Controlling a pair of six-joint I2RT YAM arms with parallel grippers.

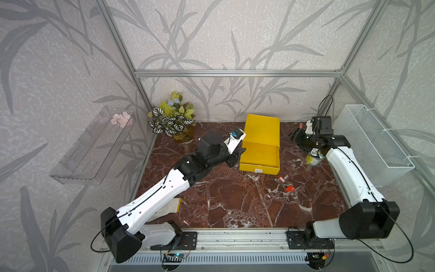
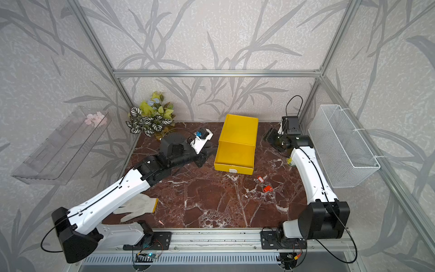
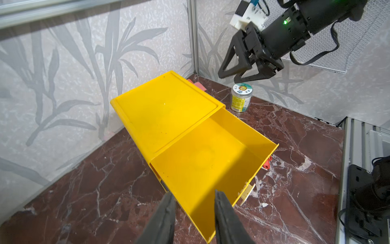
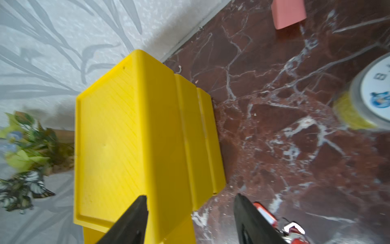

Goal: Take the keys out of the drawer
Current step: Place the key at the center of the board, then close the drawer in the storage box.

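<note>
The yellow drawer (image 1: 259, 167) stands pulled out of its yellow cabinet (image 1: 262, 128), and its inside (image 3: 211, 158) is bare. The keys (image 1: 286, 184), a silvery bunch with red tags, lie on the marble in front of the drawer's right corner, in both top views (image 2: 264, 184). Their red tags also show in the right wrist view (image 4: 266, 213). My left gripper (image 3: 194, 197) is open high above the table, at the left of the drawer. My right gripper (image 4: 191, 200) hangs open and holds nothing, right of the cabinet (image 1: 294, 136).
A labelled jar (image 1: 314, 159) stands under the right arm. A pink scoop (image 4: 288, 12) lies near the back wall. A potted plant (image 1: 173, 120) sits back left, a white glove (image 2: 136, 207) front left, and a wire basket (image 1: 372, 143) on the right wall.
</note>
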